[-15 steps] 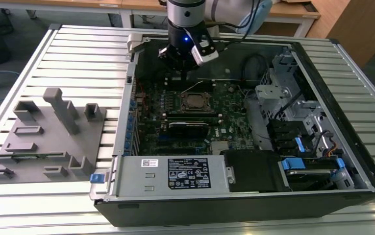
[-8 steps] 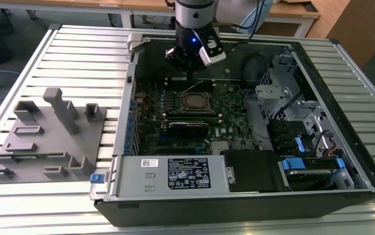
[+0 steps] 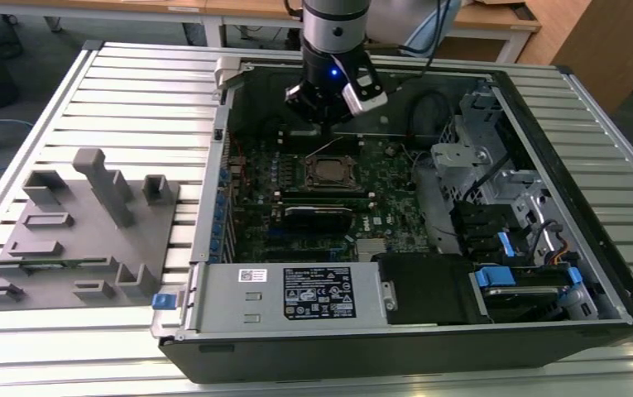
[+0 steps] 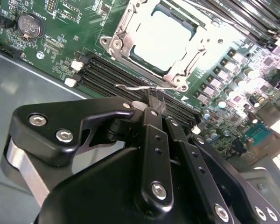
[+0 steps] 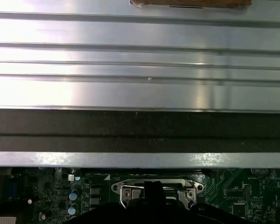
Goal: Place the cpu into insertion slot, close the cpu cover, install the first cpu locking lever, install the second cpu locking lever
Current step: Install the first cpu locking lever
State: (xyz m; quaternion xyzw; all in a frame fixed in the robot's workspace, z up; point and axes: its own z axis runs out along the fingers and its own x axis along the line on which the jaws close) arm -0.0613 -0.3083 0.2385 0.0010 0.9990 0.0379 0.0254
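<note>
On the exterior view's left, a grey moulded plastic fixture with upright posts point(image 3: 74, 236) sits near the left edge of a ribbed silver metal table point(image 3: 140, 91). Beside it, toward the exterior view's right, an open black metal computer case point(image 3: 405, 356) lies on its side, with a green motherboard point(image 3: 394, 211) exposed within. A silver box-shaped power supply with a black label point(image 3: 294, 291) lines the case's front edge.

The black two-fingered gripper point(image 3: 328, 128) reaches down near the motherboard's far edge, just beyond the socket. The small flat square cpu with a pale grey metallic top point(image 4: 161, 39) lies seated in the socket. The cpu cover, a thin dull-metal frame with a large window point(image 4: 122, 35), lies flat around it. In the second wrist view the fingers point(image 4: 152, 112) are drawn together, pinching a thin bright wire locking lever point(image 4: 130, 87) along the socket's edge.

Blue-tabbed metal drive bays point(image 3: 515, 277) fill the case's right side.
</note>
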